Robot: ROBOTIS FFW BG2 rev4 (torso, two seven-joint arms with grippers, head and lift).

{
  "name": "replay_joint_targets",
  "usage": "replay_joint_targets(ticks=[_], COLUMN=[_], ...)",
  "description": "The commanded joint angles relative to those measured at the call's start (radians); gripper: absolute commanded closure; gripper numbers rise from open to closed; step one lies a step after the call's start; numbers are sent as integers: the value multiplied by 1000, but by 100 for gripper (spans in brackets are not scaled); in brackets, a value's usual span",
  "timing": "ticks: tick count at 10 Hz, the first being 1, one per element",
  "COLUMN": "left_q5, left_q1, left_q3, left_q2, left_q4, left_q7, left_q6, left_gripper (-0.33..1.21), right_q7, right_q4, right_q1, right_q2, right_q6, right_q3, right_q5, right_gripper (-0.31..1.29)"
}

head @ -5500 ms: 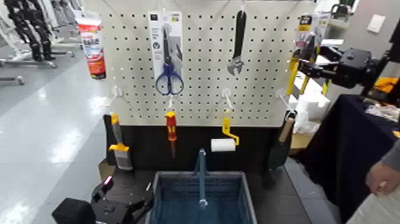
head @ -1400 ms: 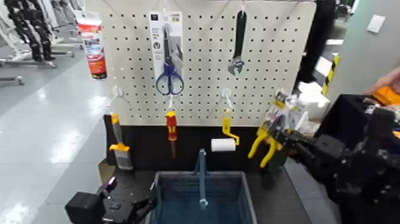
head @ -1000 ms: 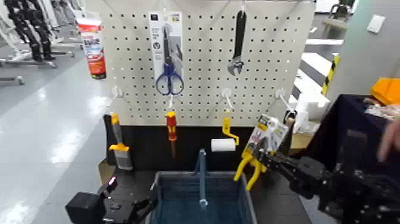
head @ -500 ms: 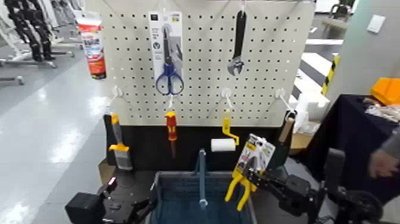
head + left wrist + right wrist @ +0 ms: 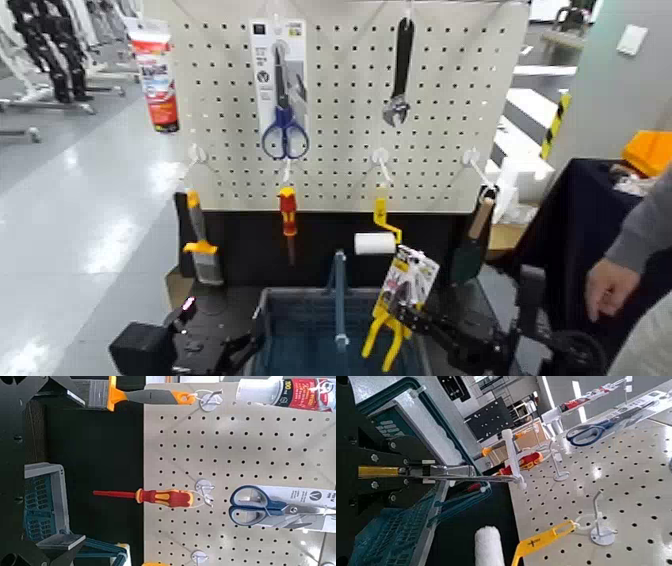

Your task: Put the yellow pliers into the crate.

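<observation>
Pegboard [image 5: 345,120] behind, right gripper [image 5: 401,306] holds pliers [image 5: 373,334] over crate [image 5: 300,345].

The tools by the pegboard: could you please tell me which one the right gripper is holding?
The yellow pliers, carded; the right gripper holds them over the crate.

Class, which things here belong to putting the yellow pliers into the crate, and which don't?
Job:
- yellow pliers
- crate
- right claw, holding the pliers by the crate's right side

Not the job, hanging:
- scissors
- wrench
- screwdriver
- paint roller
- tube
- orange-handled tool
</observation>
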Motion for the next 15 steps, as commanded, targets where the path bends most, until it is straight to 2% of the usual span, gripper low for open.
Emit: replay_joint_targets(ticks=[1, 5, 12, 13, 15], left_q5=[1, 4, 4, 4, 4], left_q1=[-4, -7, -7, -7, -5], left_q3=[-1, -3, -1, -1, -1], left_q2=[0, -2, -3, -3, -2], left_q4=[-2, -2, 0, -2, 0], left_q7=[0, -2, -5, -5, -5], left_q6=[0, 0, 0, 0, 0], left_gripper=[12, 12, 12, 12, 12], right_q7=[8, 13, 14, 13, 13], right_q4=[76, 159, 193, 193, 188], right_q1=[-39, -88, -111, -111, -109], right_q2=[-14, -35, -50, -52, -52], right_q6=[-33, -64, -61, -61, -61], right_q3=[23, 63, 95, 97, 92], right_q5=[13, 38, 82, 86, 84], right_gripper=[112, 112, 112, 104, 37])
